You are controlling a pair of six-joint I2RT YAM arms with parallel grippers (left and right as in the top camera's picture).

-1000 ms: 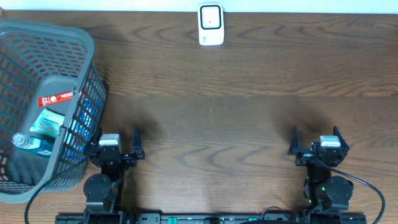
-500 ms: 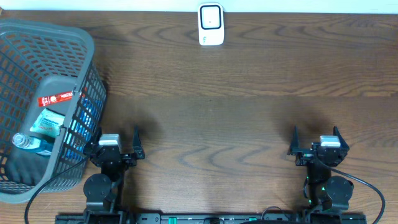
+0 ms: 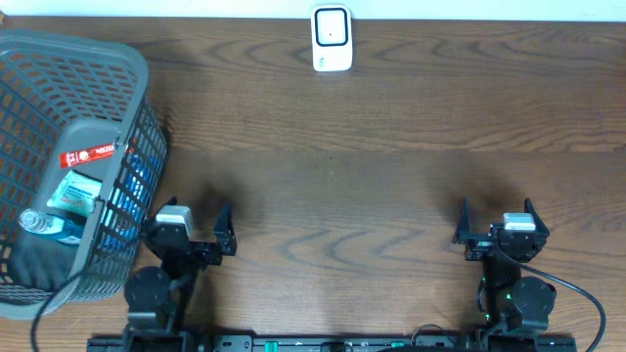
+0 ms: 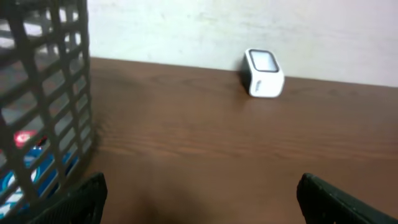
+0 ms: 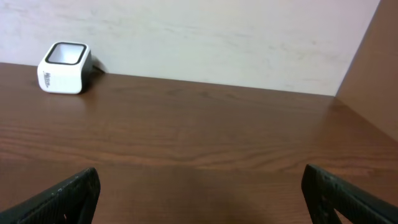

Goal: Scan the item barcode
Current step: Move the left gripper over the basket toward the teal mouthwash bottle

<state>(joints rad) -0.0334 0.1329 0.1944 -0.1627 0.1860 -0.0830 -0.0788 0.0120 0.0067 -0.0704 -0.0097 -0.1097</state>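
Trouble could start at the far left. The basket [image 3: 88, 41] holds the things to scan: a red pack [image 3: 90, 154], a blue-green pack [image 3: 73, 191] and a bottle [image 3: 37, 223], piled close. The left claw [image 3: 191, 227], spread and empty, sits just beside the basket wall and could bump it or snag in its holes. The scanner [image 3: 332, 39] stands at top middle of the bench [image 3: 391, 147]. The right claw [image 3: 495, 217] is spread and empty too. No barcode shows, and the basket's left side is cut off.
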